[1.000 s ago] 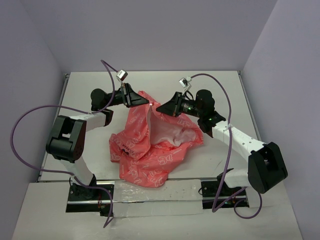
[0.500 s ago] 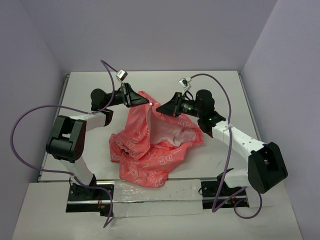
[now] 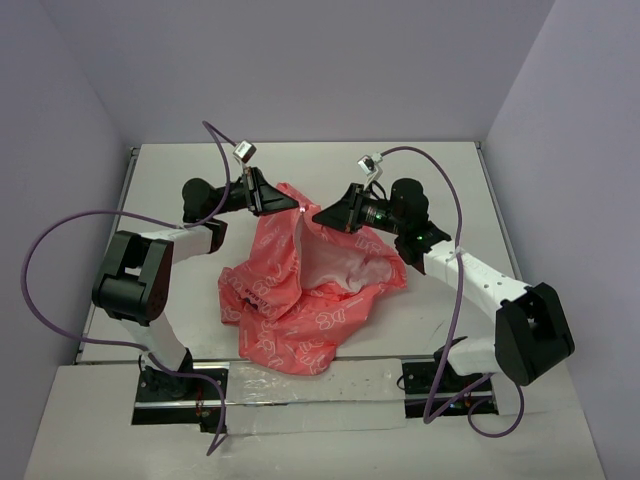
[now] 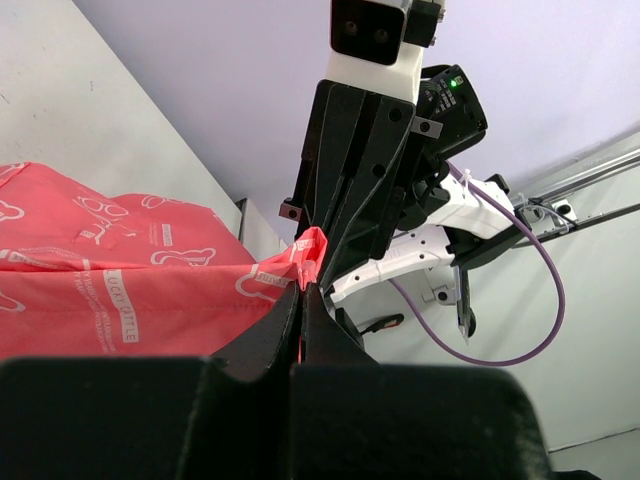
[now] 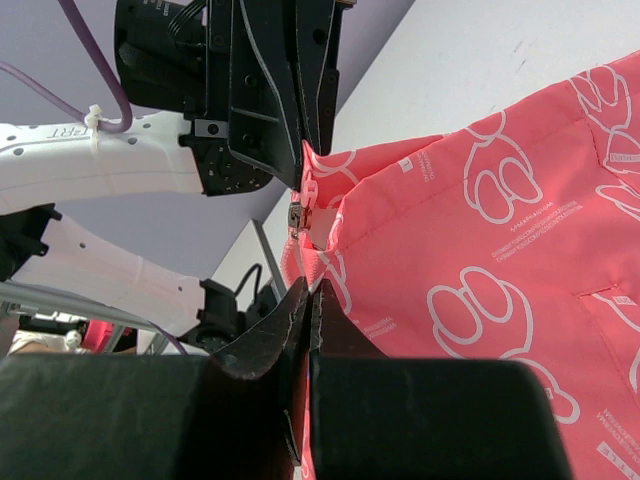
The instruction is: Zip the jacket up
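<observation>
- The small coral-pink fabric jacket with white outline motifs [image 3: 300, 290] lies crumpled on the white table [image 3: 450, 170]. It is open, with its white lining showing.
- The left pincer [image 3: 297, 207] is clamped tight on the jacket's far top edge, holding that edge raised.
- The right pincer [image 3: 316, 216] is closed on the jacket's same raised edge, just beside the left one.
- A small metal zip slider [image 5: 297, 215] sits on the jacket's edge just beyond the right pincer's tips.

Bright, even light, faint shadows; left hand [image 4: 301, 295] blurred dark in foreground.
</observation>
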You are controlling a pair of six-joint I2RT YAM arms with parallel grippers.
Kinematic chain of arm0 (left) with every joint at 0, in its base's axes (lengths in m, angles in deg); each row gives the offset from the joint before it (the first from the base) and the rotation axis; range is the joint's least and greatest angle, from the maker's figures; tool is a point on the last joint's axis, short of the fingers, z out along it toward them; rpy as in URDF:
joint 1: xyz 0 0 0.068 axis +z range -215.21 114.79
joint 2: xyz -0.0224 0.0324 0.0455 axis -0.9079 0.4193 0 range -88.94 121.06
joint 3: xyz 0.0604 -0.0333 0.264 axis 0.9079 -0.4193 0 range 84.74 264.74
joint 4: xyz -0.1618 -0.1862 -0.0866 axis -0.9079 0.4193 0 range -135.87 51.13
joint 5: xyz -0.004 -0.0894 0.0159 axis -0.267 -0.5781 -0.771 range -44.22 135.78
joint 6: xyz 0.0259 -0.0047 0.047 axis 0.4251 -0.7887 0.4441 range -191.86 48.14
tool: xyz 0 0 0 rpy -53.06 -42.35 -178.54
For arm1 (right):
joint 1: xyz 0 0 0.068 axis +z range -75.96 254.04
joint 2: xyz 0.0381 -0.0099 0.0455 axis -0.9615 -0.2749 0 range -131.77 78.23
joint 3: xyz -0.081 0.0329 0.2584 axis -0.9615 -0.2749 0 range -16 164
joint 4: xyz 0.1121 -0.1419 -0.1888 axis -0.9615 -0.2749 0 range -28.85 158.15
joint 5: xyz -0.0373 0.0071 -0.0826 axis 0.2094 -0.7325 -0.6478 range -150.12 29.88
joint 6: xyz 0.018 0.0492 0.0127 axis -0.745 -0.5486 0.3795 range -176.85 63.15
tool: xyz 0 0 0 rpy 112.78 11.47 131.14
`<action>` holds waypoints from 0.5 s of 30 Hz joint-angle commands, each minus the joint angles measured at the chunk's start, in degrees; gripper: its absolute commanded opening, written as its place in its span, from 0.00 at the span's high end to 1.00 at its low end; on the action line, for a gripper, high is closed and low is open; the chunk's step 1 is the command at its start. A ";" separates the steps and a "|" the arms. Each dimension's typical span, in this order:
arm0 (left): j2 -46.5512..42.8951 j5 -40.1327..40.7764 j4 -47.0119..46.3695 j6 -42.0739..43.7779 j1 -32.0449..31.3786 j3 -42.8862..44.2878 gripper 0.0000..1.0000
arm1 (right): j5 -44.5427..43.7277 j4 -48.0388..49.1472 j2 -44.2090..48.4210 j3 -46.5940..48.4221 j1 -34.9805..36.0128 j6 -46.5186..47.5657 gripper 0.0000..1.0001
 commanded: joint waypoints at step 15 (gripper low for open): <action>-0.82 0.83 -14.42 0.92 -0.30 -0.58 1.00 | -1.07 3.47 0.26 2.78 -0.05 -0.76 1.00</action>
